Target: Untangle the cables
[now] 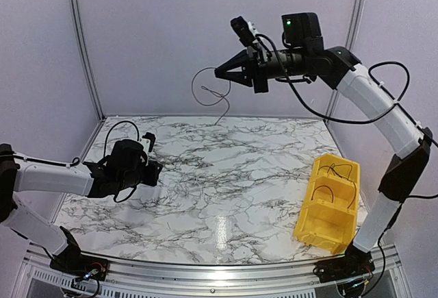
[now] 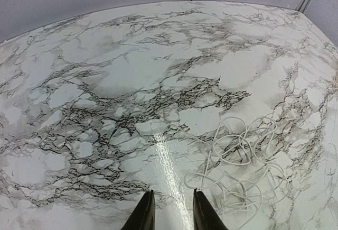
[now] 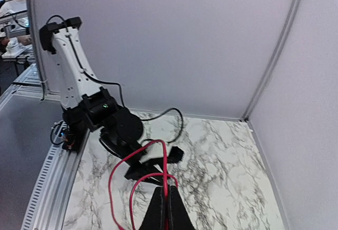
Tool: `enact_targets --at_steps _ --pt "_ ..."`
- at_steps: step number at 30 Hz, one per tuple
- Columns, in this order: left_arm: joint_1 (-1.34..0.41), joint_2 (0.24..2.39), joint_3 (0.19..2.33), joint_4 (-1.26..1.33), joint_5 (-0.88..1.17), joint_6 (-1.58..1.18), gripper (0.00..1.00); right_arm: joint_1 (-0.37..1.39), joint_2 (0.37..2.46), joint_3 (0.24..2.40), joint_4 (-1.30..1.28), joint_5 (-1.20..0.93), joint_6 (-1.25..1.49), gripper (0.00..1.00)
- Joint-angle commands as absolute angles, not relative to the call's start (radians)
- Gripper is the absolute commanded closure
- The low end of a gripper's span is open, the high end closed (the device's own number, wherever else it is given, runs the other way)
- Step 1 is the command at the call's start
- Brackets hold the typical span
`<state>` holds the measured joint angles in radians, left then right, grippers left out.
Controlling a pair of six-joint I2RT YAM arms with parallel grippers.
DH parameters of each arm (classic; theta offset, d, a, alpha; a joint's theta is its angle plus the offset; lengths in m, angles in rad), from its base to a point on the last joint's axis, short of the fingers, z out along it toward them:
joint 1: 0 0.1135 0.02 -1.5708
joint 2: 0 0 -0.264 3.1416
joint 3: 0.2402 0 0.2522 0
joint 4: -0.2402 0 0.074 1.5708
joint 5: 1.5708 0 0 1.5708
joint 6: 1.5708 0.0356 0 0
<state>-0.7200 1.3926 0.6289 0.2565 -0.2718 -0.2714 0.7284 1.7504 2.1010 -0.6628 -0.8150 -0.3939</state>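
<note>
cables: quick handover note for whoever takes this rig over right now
Right gripper: shut on a red cable, held high in the air over the back of the table; the cable dangles free.
Left gripper: slightly open, empty, low over the left of the table.
White cables: a tangled heap on the marble, just ahead and right of the left fingers.
Yellow bin: at the right, with a few black cables inside.
Done: the black ones are binned and the red one is lifted clear.
Left: put the red cable away, then pull the white heap apart.
</note>
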Motion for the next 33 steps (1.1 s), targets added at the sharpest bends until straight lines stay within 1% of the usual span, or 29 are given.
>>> enact_targets --at_steps 1,5,10,12,15,16,17,19,22,24,26,28,29,31,33 --pt "-0.717 1.379 0.644 0.255 -0.237 -0.313 0.69 0.598 1.674 1.955 -0.678 -0.770 -0.434 1.00" --pt "-0.717 1.350 0.726 0.170 -0.197 -0.354 0.60 0.474 1.554 1.772 -0.656 -0.754 -0.446 1.00" --pt "-0.718 1.360 0.941 -0.022 -0.141 -0.333 0.50 0.332 1.392 1.567 -0.656 -0.708 -0.471 1.00" --pt "-0.718 1.374 1.005 -0.054 -0.220 -0.365 0.43 0.282 1.322 1.479 -0.667 -0.662 -0.500 1.00" --pt "-0.715 1.391 1.061 -0.065 -0.379 -0.440 0.17 0.231 1.221 1.349 -0.679 -0.568 -0.527 1.00" --pt "-0.713 1.391 1.069 -0.065 -0.421 -0.453 0.10 0.217 1.191 1.310 -0.696 -0.543 -0.546 1.00" --pt "-0.707 1.388 1.069 -0.058 -0.441 -0.460 0.07 0.203 1.163 1.277 -0.719 -0.511 -0.574 1.00" --pt "-0.686 1.382 1.054 -0.030 -0.406 -0.441 0.06 0.159 1.117 1.212 -0.774 -0.467 -0.623 1.00" --pt "-0.664 1.357 0.982 0.033 -0.253 -0.358 0.07 0.095 1.075 1.119 -0.825 -0.384 -0.714 1.00" --pt "-0.657 1.335 0.920 0.062 -0.159 -0.296 0.13 0.073 1.051 1.072 -0.857 -0.323 -0.773 1.00" --pt "-0.658 1.316 0.909 0.063 -0.105 -0.252 0.18 0.053 1.034 1.040 -0.881 -0.285 -0.809 1.00" --pt "-0.657 1.305 0.910 0.068 -0.058 -0.210 0.30 0.038 1.033 1.021 -0.913 -0.264 -0.836 1.00" --pt "-0.657 1.302 0.917 0.063 -0.025 -0.180 0.33 0.035 1.037 1.014 -0.929 -0.249 -0.846 1.00" --pt "-0.657 1.299 0.930 0.045 -0.021 -0.166 0.35 0.033 1.049 1.005 -0.952 -0.218 -0.861 1.00" --pt "-0.656 1.290 0.933 0.041 -0.043 -0.171 0.34 0.034 1.058 0.992 -0.953 -0.188 -0.869 1.00"
